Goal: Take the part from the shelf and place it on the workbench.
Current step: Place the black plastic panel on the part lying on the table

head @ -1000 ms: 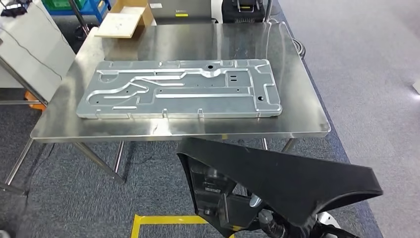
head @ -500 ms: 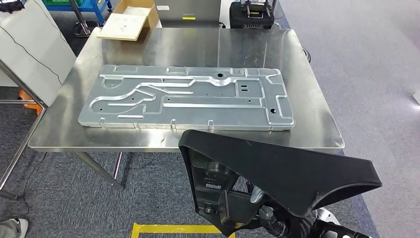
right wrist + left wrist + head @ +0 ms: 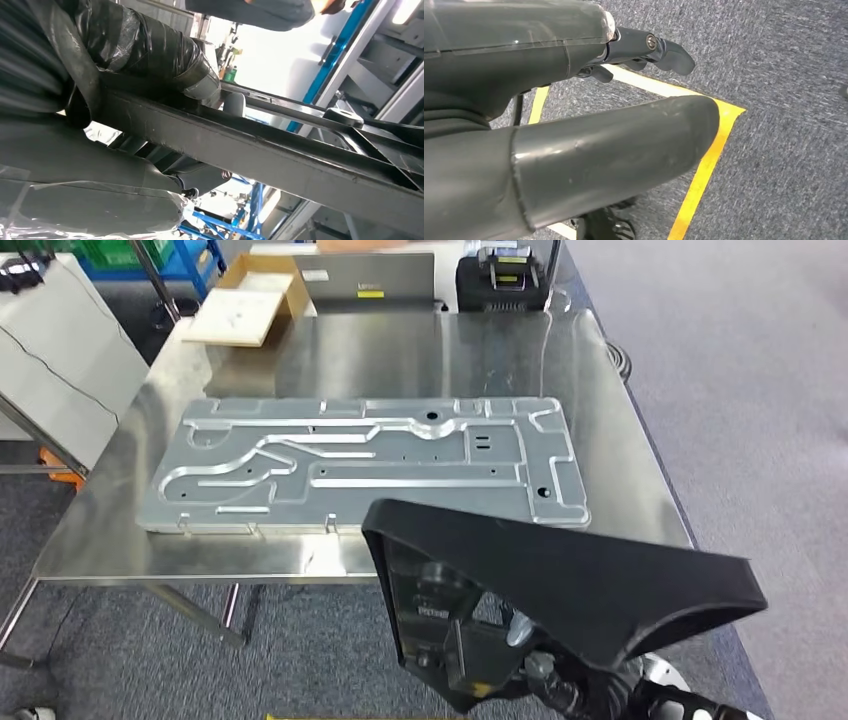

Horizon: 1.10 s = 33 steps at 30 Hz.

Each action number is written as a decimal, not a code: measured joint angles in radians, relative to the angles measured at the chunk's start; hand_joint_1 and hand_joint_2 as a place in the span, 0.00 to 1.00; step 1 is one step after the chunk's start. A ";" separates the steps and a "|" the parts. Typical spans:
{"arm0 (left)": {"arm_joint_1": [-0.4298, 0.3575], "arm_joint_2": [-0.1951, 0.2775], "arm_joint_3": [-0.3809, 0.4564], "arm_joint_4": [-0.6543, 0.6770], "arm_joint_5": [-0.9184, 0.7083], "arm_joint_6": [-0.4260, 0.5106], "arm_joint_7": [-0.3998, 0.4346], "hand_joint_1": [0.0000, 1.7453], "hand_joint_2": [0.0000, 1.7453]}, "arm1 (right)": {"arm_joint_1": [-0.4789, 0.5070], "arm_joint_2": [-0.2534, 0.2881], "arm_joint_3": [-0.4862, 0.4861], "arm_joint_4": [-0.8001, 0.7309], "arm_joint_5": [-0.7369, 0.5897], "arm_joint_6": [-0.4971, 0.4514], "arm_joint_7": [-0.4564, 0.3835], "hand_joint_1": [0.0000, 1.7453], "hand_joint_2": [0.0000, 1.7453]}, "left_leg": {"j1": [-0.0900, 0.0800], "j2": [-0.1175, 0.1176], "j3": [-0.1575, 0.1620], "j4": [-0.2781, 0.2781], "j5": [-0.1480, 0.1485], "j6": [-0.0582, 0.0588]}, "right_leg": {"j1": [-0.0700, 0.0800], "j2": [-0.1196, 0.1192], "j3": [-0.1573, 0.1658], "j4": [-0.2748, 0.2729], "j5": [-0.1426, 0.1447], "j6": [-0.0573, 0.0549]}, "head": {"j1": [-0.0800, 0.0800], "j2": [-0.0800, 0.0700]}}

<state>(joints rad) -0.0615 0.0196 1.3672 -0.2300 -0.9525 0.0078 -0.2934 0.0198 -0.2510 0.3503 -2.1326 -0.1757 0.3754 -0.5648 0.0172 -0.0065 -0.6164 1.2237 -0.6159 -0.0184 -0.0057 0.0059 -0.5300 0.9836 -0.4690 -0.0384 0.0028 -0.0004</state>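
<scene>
— Where, then, is the black part?
— At six o'clock below the steel workbench, gripped by the right hand. Left hand hangs, fingers spread, over yellow floor tape.

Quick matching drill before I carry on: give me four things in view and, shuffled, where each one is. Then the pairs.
Things:
1. black part
2. grey plate
3. cardboard box
4. yellow tape

Places:
A. far left corner of the table
B. on the carpet under the left hand
C. flat on the tabletop
D. held in the right hand, short of the table

Pairs: 1-D, 2-C, 3-A, 4-B
</scene>
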 joint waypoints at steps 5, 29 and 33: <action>0.004 -0.001 0.000 0.000 0.001 0.000 0.000 0.00 0.00 | -0.001 0.000 -0.003 0.001 -0.002 0.000 0.006 1.00 1.00 | -0.001 0.004 0.044 -0.225 0.165 0.014 | 0.001 0.002 0.041 0.006 -0.041 0.026 | 0.000 0.000; -0.024 -0.002 -0.009 0.000 -0.049 -0.033 -0.012 0.00 0.00 | -0.545 -0.068 -0.265 0.206 0.157 -0.180 0.260 1.00 1.00 | -0.006 0.000 -0.031 0.045 -0.008 0.008 | 0.008 0.005 -0.066 0.023 0.033 -0.008 | 0.001 0.000; -0.027 0.000 -0.020 0.000 -0.068 -0.041 -0.013 0.00 0.00 | -0.746 -0.068 -0.259 0.320 0.213 -0.202 0.310 1.00 1.00 | -0.008 0.001 0.005 -0.123 0.130 0.014 | 0.010 0.003 -0.053 0.030 0.020 -0.001 | 0.001 0.000</action>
<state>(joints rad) -0.0890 0.0201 1.3473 -0.2300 -1.0203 -0.0332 -0.3063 -0.7258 -0.3191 0.0916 -1.8128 0.0376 0.1736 -0.2549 0.0096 -0.0051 -0.6111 1.1012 -0.4857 -0.0048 0.0045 0.0092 -0.5831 1.0140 -0.4487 -0.0390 0.0040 -0.0004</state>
